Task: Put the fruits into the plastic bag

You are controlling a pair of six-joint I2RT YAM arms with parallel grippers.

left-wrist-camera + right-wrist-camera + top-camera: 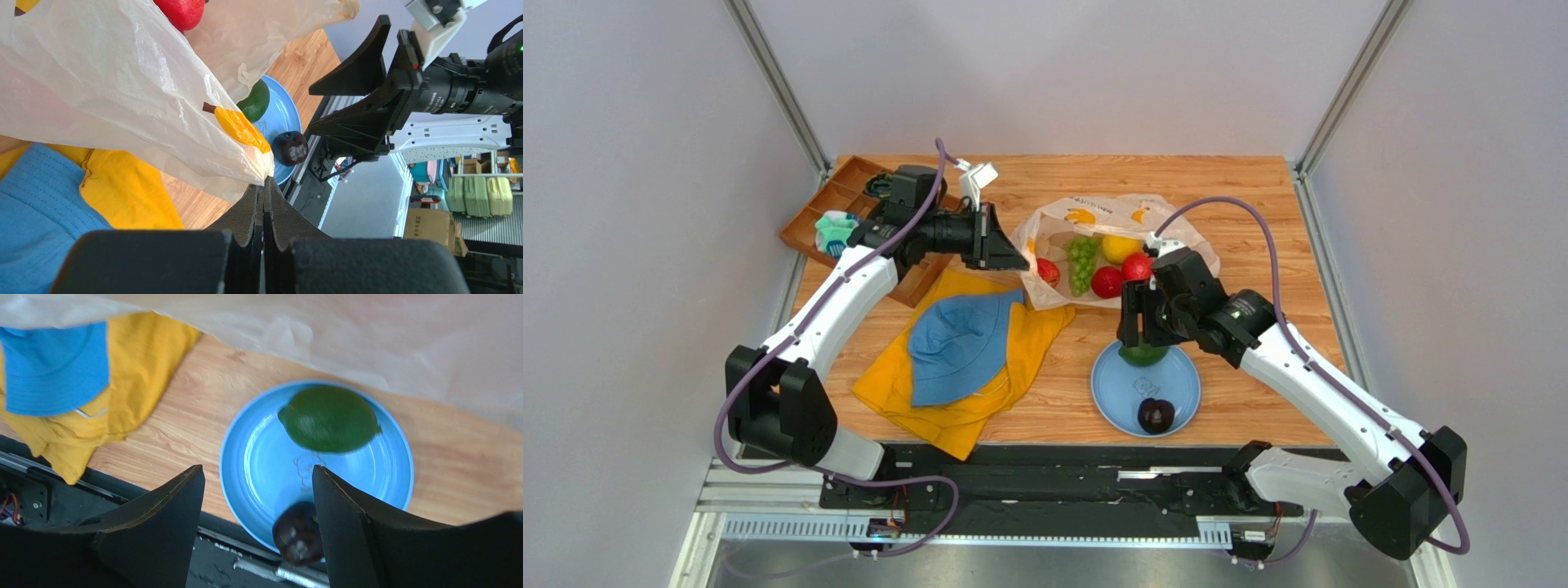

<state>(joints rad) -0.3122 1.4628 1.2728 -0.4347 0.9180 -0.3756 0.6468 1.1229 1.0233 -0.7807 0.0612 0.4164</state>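
Your left pincer (265, 184) pinched the plastic bag (123, 79) rim. Your right pincer (256, 471) gaped above the green oval fruit (329, 418) at the blue plate's (258, 453) upper edge. Pick-up step; next you needed to lower and close.

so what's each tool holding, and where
Left tool is shut on the bag, pinching its edge. Right tool is open over the plate, holding nothing.

Cream banana-print bag (1183, 230), blue plate (1181, 387)
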